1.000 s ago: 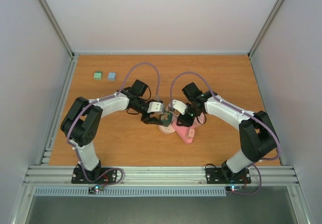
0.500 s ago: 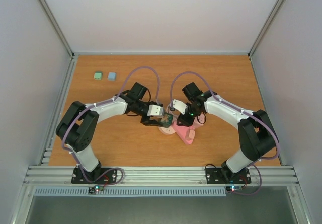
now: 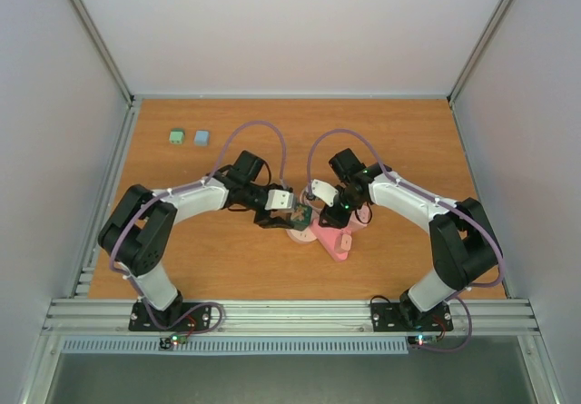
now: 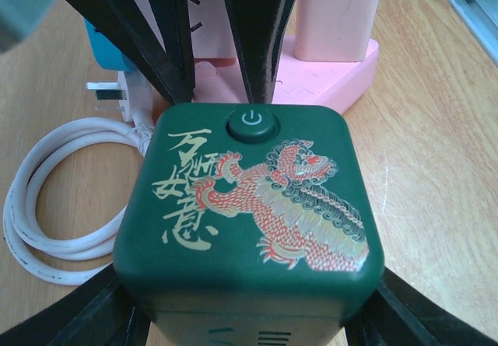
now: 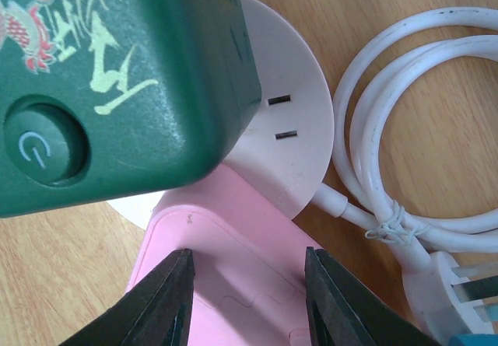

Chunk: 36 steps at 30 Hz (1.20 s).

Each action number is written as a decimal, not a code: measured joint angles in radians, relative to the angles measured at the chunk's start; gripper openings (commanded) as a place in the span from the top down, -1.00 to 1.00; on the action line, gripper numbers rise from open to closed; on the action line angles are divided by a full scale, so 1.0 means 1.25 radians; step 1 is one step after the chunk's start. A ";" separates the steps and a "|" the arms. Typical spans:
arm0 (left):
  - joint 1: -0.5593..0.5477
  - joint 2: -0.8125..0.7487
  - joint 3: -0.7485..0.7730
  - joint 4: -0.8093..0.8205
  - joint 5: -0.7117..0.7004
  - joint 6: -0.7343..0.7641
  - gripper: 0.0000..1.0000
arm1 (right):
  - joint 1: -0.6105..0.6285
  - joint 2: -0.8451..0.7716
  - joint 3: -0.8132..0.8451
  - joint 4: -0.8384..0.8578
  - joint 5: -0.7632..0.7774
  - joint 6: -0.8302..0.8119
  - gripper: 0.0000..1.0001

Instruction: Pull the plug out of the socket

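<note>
Two arms meet over the middle of the counter point(image 3: 390, 141). The left fingers point(image 4: 93, 319) are closed on the one green plug point(image 4: 249, 206), one finger against each of its sides. It is a square block with a gold and red dragon print and a single round power button on its face. The plug sits over the single white round socket point(image 5: 284, 152), covering part of it. One pair of slots shows on the uncovered part, and I cannot tell whether the plug's pins are still in the socket. Touching the round socket is one pink power strip point(image 5: 233, 284), with one pink cube charger point(image 4: 336, 15) standing on its far end. The right fingers point(image 5: 163, 307) are partly spread with nothing between them but the top face of the pink strip. Their tips are at that surface, though I cannot tell if they touch it. One white cable point(image 5: 389, 74) lies in two loops beside the sockets and ends in one white pinned plug point(image 5: 440, 288) lying flat. Well apart, near the far left corner, two small blocks sit side by side, one green block point(image 3: 176, 136) and one blue block point(image 3: 201, 137).
</note>
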 measured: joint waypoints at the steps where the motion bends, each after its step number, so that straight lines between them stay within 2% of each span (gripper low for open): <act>1: -0.001 -0.003 -0.005 0.007 -0.002 0.000 0.48 | 0.000 0.000 0.000 0.000 0.000 0.000 0.18; 18: -0.002 0.016 0.040 -0.051 0.004 -0.040 0.54 | 0.000 0.000 -0.001 0.000 -0.002 0.000 0.19; 28: -0.026 -0.058 -0.056 0.045 -0.057 -0.003 0.62 | 0.003 0.000 -0.001 0.001 -0.005 -0.003 0.20; 36: -0.014 -0.014 0.016 -0.039 -0.015 -0.056 0.63 | 0.002 0.000 -0.001 -0.001 -0.007 -0.003 0.19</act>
